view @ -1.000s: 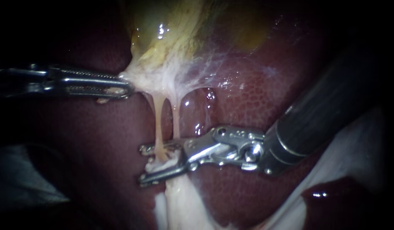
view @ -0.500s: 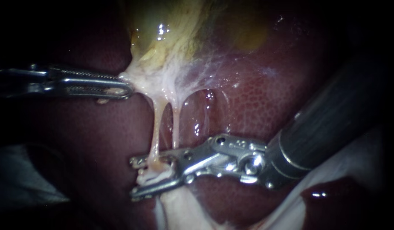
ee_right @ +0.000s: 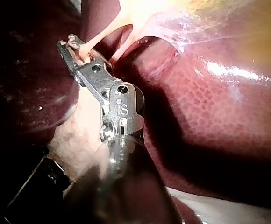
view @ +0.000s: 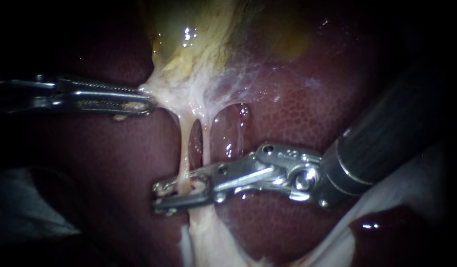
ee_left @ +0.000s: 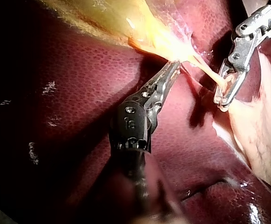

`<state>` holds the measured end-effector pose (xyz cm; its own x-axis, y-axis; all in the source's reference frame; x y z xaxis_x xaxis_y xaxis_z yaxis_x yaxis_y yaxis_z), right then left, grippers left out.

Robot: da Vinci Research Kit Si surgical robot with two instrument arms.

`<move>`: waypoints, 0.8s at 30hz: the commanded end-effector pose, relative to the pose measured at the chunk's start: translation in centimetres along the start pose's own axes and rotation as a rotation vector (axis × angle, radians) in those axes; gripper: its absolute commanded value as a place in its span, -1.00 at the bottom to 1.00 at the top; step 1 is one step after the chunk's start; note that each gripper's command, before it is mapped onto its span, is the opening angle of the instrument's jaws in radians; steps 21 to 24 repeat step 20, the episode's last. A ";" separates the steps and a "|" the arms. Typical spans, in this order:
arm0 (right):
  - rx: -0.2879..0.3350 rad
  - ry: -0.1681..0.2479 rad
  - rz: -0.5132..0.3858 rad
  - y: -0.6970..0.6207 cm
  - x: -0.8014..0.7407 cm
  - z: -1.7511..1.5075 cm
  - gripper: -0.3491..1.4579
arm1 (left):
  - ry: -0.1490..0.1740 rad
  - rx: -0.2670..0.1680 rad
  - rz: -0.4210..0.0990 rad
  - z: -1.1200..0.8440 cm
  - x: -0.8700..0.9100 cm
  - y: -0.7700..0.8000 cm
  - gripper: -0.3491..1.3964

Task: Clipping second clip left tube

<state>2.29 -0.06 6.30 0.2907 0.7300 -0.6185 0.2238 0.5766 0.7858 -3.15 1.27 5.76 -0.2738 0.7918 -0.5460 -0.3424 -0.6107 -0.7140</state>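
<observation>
Two thin pale tubes hang from the yellowish gallbladder (view: 204, 39) across the liver (view: 297, 118): the left tube (view: 184, 143) and the right tube (view: 205, 143). My right instrument (view: 161, 195) reaches in across both, and its long jaws are squeezed on the left tube low down, just above the pale tissue stump (view: 208, 237). The right wrist view shows the same: the right instrument (ee_right: 69, 45) holds the left tube (ee_right: 97, 37). My left instrument (view: 148, 103) is shut on white tissue at the gallbladder's neck and holds it to the left; its jaws (ee_left: 174, 67) look the same in the left wrist view.
Dark red liver lies behind the tubes and on either side. A pale sheet (view: 411, 183) lies at the lower right beneath the right instrument's dark shaft (view: 387, 133). In the left wrist view my right instrument (ee_left: 223, 99) sits just beyond the left instrument's tip.
The right instrument's jaws, wide apart around the left tube before, have closed down on it. They also slid slightly left. The left instrument has stayed still.
</observation>
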 end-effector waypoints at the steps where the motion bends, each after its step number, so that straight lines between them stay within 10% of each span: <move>1: 0.003 -0.002 0.008 -0.01 0.01 0.00 -1.00 | 0.000 0.000 0.000 0.00 0.00 0.00 -1.00; 24: 0.006 0.000 0.036 0.01 -0.01 -0.03 -1.00 | 0.000 0.000 0.000 0.00 0.00 0.00 -1.00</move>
